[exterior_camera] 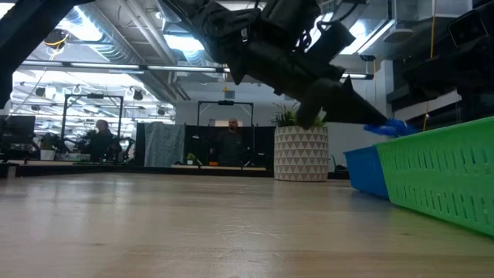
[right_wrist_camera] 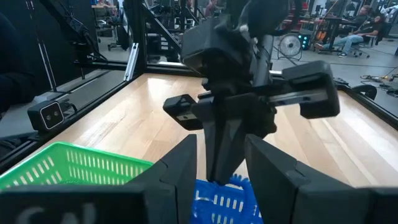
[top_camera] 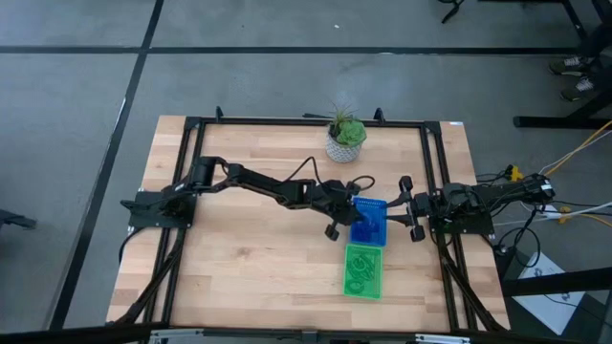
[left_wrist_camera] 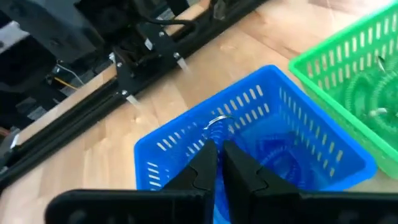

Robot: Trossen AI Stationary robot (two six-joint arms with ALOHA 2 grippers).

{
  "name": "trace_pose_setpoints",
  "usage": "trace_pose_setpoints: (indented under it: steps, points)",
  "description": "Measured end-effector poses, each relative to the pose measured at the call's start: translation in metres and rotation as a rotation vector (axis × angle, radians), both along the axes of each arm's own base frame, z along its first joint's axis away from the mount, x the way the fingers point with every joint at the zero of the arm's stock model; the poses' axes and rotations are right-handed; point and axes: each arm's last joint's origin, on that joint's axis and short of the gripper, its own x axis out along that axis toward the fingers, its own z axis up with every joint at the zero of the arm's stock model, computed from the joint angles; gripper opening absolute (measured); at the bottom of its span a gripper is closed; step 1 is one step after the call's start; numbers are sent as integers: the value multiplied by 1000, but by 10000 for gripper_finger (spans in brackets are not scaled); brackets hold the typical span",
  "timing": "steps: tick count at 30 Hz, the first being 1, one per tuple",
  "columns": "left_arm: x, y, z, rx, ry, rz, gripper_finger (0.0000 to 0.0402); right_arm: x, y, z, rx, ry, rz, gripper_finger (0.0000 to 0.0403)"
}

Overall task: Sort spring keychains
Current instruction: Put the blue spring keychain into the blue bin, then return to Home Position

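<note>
My left gripper (top_camera: 352, 215) reaches from the table's left over the blue tray (top_camera: 371, 229) and is shut on a blue spring keychain (exterior_camera: 390, 127). More blue coils (left_wrist_camera: 273, 155) lie inside the blue tray (left_wrist_camera: 186, 140). The green tray (top_camera: 363, 270) sits just nearer than the blue one and holds light green coils (left_wrist_camera: 367, 99). My right gripper (top_camera: 409, 207) waits open at the blue tray's right side, facing my left gripper (right_wrist_camera: 224, 155). Its fingers (right_wrist_camera: 180, 168) touch nothing. My left gripper (left_wrist_camera: 219, 158) pinches the blue spring keychain between its two fingertips, slanting down toward the blue tray. The keychain's metal ring (left_wrist_camera: 217, 124) sticks out just past the tips. A blue piece (exterior_camera: 390, 127) shows at the tips, lifted clear above the tray's rim.
A potted plant in a white patterned pot (top_camera: 344, 143) stands near the table's far edge, behind the trays. A black frame rail (top_camera: 430, 172) runs along the table's sides. Bare wood (top_camera: 249, 258) lies left of the trays. People sit in the room beyond (exterior_camera: 231, 143).
</note>
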Motion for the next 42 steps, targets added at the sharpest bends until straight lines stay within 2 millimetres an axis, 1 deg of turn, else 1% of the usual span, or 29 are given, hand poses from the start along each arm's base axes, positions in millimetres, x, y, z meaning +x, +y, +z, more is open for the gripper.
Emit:
trace_pose_setpoints:
  steps: [3, 6, 16, 21, 24, 27, 30, 35, 40, 42]
  points:
    - [1, 0, 3, -20, -27, 11, 22, 0, 0, 0, 0, 0, 0, 136]
    - [1, 0, 2, -23, -18, 11, 40, 0, 0, 0, 0, 0, 0, 136]
    - [0, 0, 1, -85, 0, 37, 125, 0, 0, 0, 0, 0, 0, 136]
    - [1, -2, 3, -142, -5, 59, 151, 0, 0, 0, 0, 0, 0, 136]
    - [1, -3, 2, -158, 4, 67, 156, 0, 0, 0, 0, 0, 0, 136]
    - [-1, -4, -1, -170, 36, 120, 156, 0, 0, 0, 0, 1, 0, 136]
    - [-3, -6, 0, -164, 67, 111, 154, 0, 0, 0, 0, 0, 0, 136]
    - [-8, -7, 19, -200, 66, 82, 150, 0, 0, 0, 0, 0, 0, 136]
    - [-24, -5, 31, -264, 106, 31, 149, 0, 0, 0, 0, 0, 1, 136]
    - [-32, -5, 35, -282, 77, 14, 145, 0, 0, 0, 0, 0, 0, 136]
